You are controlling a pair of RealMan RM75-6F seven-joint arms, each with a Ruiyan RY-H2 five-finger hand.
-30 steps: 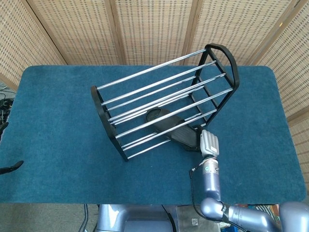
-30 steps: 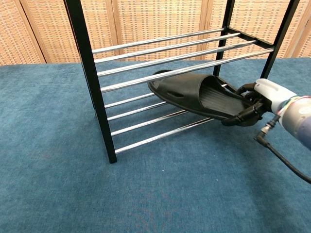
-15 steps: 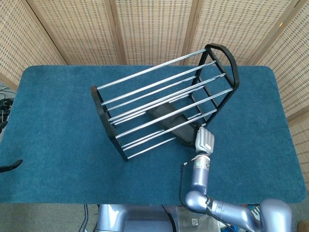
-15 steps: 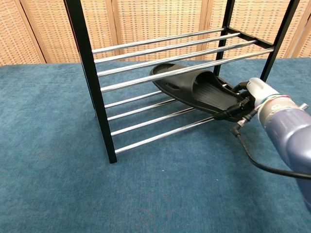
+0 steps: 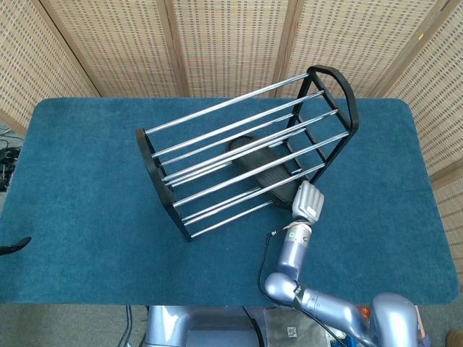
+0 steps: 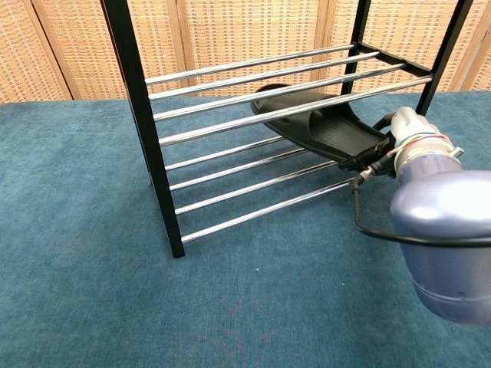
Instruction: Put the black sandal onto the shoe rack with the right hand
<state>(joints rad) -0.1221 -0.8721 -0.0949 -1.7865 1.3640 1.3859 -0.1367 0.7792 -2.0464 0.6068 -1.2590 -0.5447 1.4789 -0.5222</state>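
Shoe rack stands on the blue carpeted tabletop, set at an angle, its black end frames toward the rear right corner and toward the middle of the tabletop. Chrome bars run between the two frames in two tiers.

Black sandal lies between the upper and lower tiers, well inside the rack. In the chest view its toe end points toward the rear of the rack and its heel end sits at the front right, beside the right end frame. It is tilted, the heel end lower than the toe end. Whether the sole bears on the lower bars along its length cannot be told.

Right hand is at the front right side of the rack, at the sandal's heel. In the chest view dark fingertips close around the heel edge; the hand holds the sandal there. The head view shows only the pale back of the hand, with fingers curled under it toward the rack.

Left hand: only a dark tip shows at the left border of the head view, over the front left part of the tabletop; its state cannot be told
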